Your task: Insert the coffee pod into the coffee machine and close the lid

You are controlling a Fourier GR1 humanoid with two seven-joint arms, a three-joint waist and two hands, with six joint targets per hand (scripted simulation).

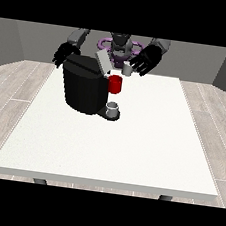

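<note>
The coffee machine (82,88) has a black body that looks like matt plastic, with a faint sheen along its top edge. Its raised lid (102,60) is a pale grey, smooth panel. The red part (116,84) at its front looks glossy and smooth. The small cup (112,109) below is plain grey and matt. The surface (115,145) is white, smooth and matt. The floor (12,91) shows pale wood-grain planks. Both hands (146,60) look black and slightly shiny.
</note>
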